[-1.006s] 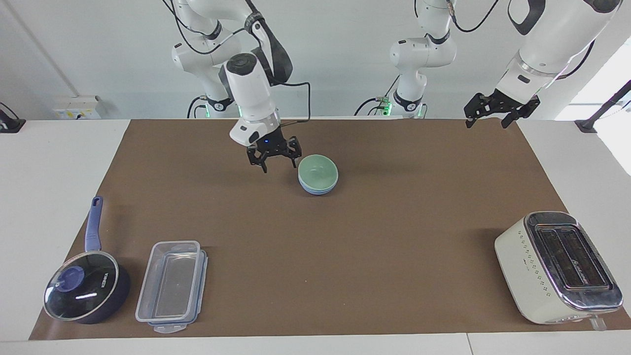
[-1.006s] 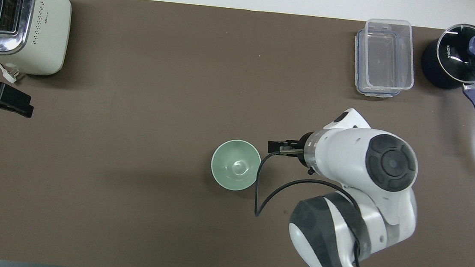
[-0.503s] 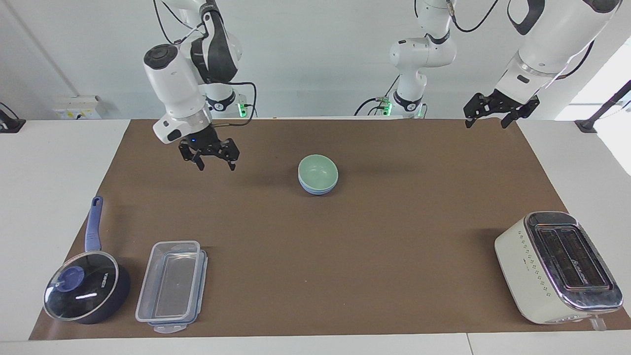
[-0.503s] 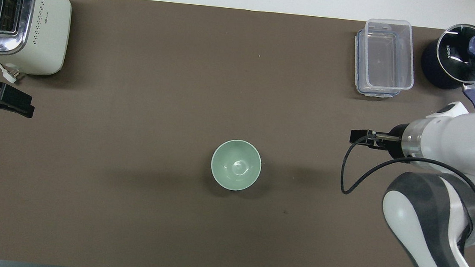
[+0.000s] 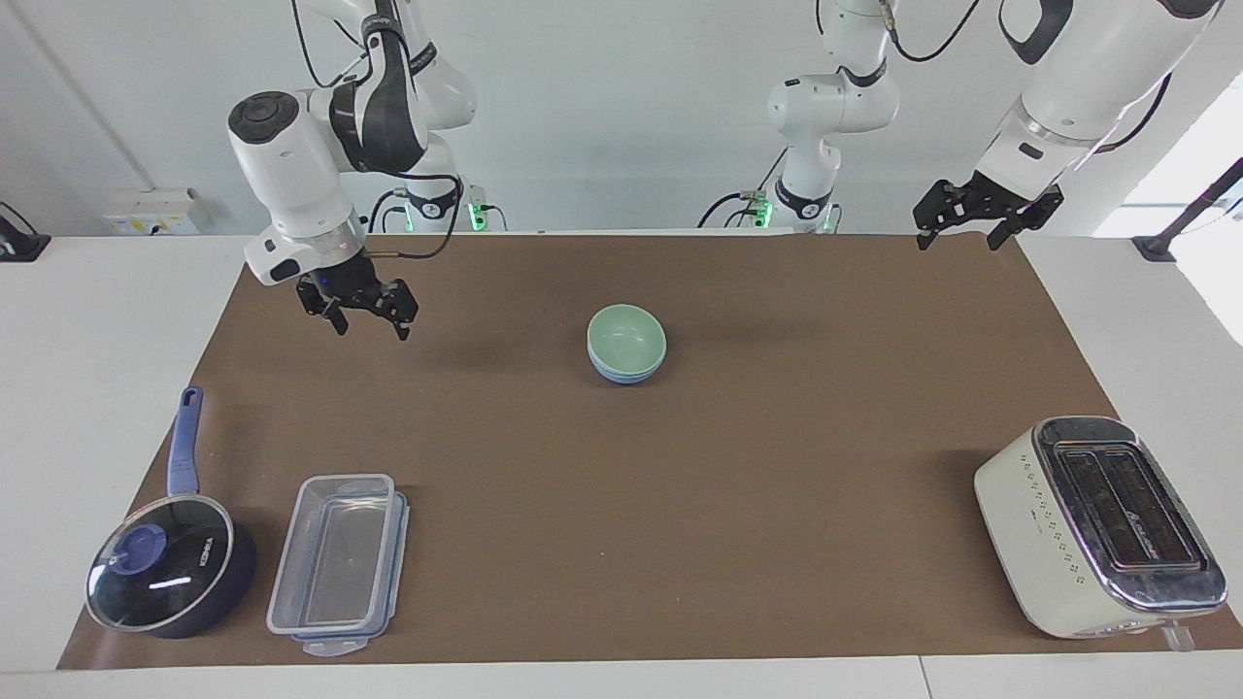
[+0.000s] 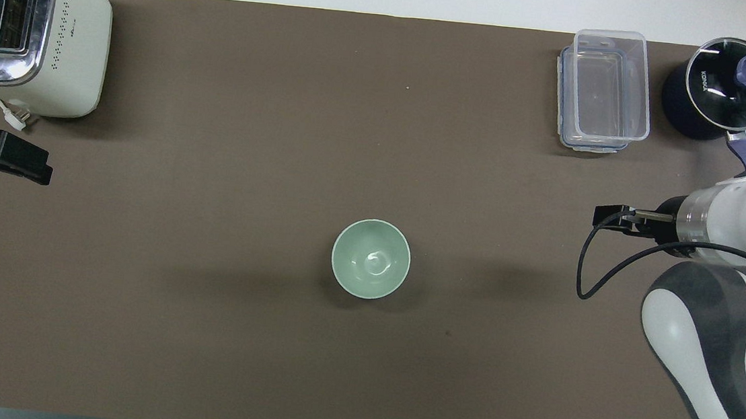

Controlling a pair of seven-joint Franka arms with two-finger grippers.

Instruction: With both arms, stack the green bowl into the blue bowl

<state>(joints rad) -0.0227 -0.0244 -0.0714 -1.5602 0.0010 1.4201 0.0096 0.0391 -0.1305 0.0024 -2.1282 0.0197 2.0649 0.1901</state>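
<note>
The green bowl (image 5: 627, 339) sits nested inside the blue bowl (image 5: 621, 375) near the middle of the brown mat. From overhead only the green bowl (image 6: 371, 258) shows; the blue bowl is hidden under it. My right gripper (image 5: 369, 325) is open and empty, raised over the mat toward the right arm's end, well apart from the bowls; it also shows in the overhead view (image 6: 610, 216). My left gripper (image 5: 957, 238) is open and empty, waiting raised over the mat's edge at the left arm's end, and shows in the overhead view (image 6: 3, 157).
A white toaster (image 5: 1097, 524) stands at the left arm's end, farther from the robots. A clear lidded container (image 5: 340, 563) and a dark blue saucepan with glass lid (image 5: 165, 573) sit at the right arm's end, farther from the robots than the bowls.
My right gripper has drawn away from beside the stacked bowls toward the right arm's end of the table. The bowls and the left arm have not moved.
</note>
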